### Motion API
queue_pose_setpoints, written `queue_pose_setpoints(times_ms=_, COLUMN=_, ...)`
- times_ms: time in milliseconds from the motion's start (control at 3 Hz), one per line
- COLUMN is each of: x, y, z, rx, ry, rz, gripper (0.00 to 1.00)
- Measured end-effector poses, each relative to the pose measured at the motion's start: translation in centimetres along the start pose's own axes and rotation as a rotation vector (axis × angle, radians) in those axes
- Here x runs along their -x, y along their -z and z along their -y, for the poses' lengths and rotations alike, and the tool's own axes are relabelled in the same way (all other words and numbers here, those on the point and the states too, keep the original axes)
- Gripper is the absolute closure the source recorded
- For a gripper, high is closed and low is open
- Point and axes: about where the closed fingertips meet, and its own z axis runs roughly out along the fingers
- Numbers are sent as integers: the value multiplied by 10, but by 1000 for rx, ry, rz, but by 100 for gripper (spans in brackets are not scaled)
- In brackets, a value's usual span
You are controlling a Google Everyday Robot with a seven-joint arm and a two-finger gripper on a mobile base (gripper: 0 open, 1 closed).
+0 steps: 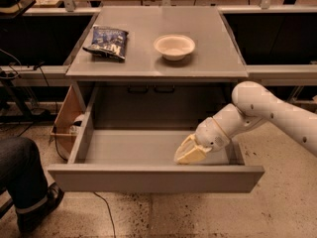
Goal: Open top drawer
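The top drawer (153, 178) is a wide shallow grey drawer with a plain flat front panel. It stands pulled far out from under the grey cabinet top (158, 66), and its inside shows bare. My gripper (188, 153) sits inside the drawer at its right front, just behind the front panel, at the end of my white arm (257, 113) that reaches in from the right.
A dark blue snack bag (106, 41) and a white bowl (174, 46) lie on the cabinet top. An open cardboard box (67, 118) stands to the drawer's left. A person's leg and shoe (27, 192) are at the lower left. Cables run along the left floor.
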Motion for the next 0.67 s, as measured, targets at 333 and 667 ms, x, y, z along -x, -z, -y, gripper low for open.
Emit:
queue_pose_setpoints(times_ms=333, x=0, y=0, z=0, rx=3, ry=0, rz=0, gripper=100)
queue_pose_setpoints(times_ms=667, x=-6, y=2, z=-17, rx=87, ry=2, rz=-19, gripper=100)
